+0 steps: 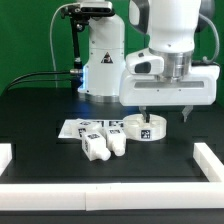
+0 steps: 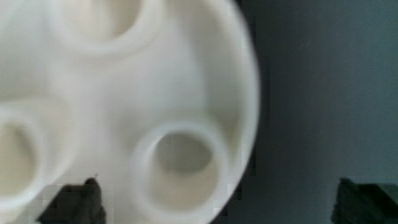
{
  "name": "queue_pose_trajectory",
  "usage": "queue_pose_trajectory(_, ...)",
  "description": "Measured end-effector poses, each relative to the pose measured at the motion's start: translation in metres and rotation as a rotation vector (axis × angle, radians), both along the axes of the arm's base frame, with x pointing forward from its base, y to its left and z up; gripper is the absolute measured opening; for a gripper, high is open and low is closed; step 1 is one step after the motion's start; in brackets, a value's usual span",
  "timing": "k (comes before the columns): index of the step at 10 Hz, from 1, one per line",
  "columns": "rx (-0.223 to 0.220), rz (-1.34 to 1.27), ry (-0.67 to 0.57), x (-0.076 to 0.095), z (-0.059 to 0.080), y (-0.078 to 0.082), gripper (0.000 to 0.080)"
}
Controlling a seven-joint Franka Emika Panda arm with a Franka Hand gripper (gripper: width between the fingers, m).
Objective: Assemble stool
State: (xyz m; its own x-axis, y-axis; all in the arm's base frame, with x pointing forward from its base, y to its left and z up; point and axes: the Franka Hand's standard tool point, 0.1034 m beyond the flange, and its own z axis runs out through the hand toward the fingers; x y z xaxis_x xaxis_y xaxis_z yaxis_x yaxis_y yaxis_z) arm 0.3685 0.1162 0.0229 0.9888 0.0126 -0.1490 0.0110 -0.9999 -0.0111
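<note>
Hovering wide jaws over smooth white disc seat (image 1: pixel 146 127), round-socketed.

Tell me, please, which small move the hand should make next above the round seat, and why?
Probably a small move down, to close on the seat's edge. The open hand hangs above the seat, holding nothing, but off its middle: in the wrist view the seat lies toward one fingertip and bare table shows by the other.

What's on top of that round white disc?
Nothing rests on the seat: its top face shows three round hollows, and the gripper hangs above with jaws open. Its underside, against the table, is hidden.
</note>
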Motion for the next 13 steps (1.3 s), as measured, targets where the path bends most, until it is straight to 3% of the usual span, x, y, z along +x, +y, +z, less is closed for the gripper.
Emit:
queue_pose_trajectory(7,0.0,0.022,0.019,-0.006,-0.01,0.002,0.065)
queue_pose_trajectory(8,0.0,0.022,0.019,-0.006,-0.01,0.002,0.0535)
queue_pose_trajectory(9,0.0,0.022,0.019,-0.006,-0.01,0.002,0.0535)
queue_pose_trajectory(10,0.0,0.023,0.019,-0.006,-0.01,0.002,0.0399)
queue_pose_trajectory(11,0.002,0.038,0.022,-0.005,-0.01,0.0,0.0399)
queue_pose_trajectory(12,0.003,0.064,0.029,0.0,-0.004,-0.003,0.0323)
queue_pose_trajectory(13,0.004,0.082,0.03,0.008,0.005,-0.003,0.0323)
